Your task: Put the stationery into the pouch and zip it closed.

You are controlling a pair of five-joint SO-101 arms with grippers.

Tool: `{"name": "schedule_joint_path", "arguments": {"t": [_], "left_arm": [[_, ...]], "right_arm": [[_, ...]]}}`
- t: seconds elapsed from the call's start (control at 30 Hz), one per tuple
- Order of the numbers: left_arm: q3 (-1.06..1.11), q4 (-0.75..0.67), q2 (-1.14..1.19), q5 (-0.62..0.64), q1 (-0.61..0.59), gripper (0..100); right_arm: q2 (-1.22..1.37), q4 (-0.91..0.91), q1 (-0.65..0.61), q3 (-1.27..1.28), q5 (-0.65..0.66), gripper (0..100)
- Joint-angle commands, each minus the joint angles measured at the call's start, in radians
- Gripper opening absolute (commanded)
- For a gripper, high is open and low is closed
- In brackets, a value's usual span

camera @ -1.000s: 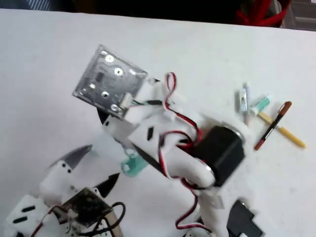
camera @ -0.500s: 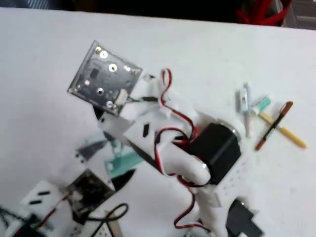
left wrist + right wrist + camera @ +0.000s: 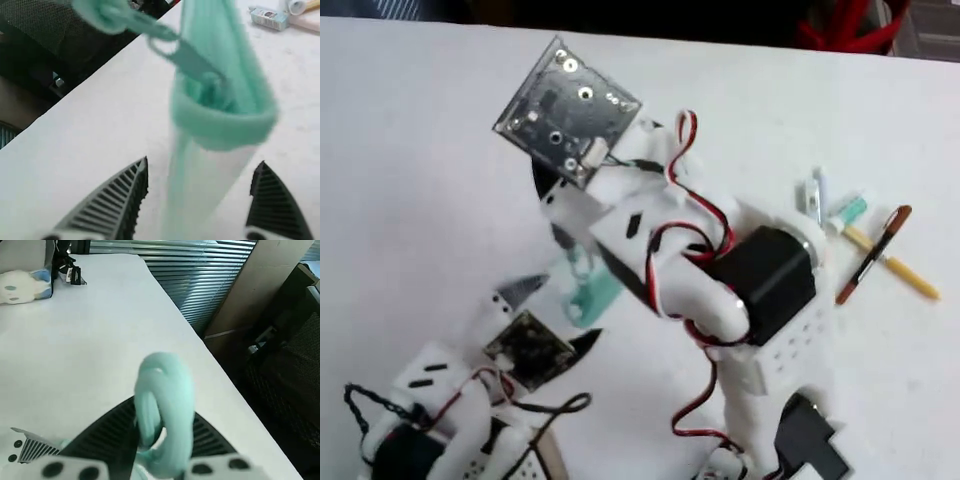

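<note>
Right gripper [image 3: 161, 427] clamped on teal zip pull [image 3: 167, 390], shifted toward 1 o'clock; left gripper [image 3: 202, 162] open, straddling the pouch [image 3: 220, 117], crept toward 1 o'clock too

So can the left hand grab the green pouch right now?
Probably yes. The left hand is open, and the pouch sits right inside its grip with nothing in the way. The right hand is pinching the pouch's pull loop, so the pouch looks held up for it.
</note>
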Motion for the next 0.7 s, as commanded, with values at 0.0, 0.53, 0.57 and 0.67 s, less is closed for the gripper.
{"name": "schedule_joint_path", "arguments": {"t": [0.0, 0.53, 0.57, 0.67], "left_arm": [[0.038, -0.115, -0.002, 0.026, -0.007, 31], [0.15, -0.305, -0.002, 0.226, 0.108, 3], [0.15, -0.305, -0.002, 0.227, 0.11, 3], [0.15, -0.27, -0.002, 0.227, 0.108, 3]], "right_arm": [[-0.004, -0.039, 0.018, -0.021, 0.006, 1.8], [0.081, -0.045, 0.018, -0.026, 0.006, 1.8], [0.082, -0.044, 0.018, -0.029, 0.006, 1.8], [0.081, -0.042, 0.019, -0.031, 0.006, 1.8]]}}
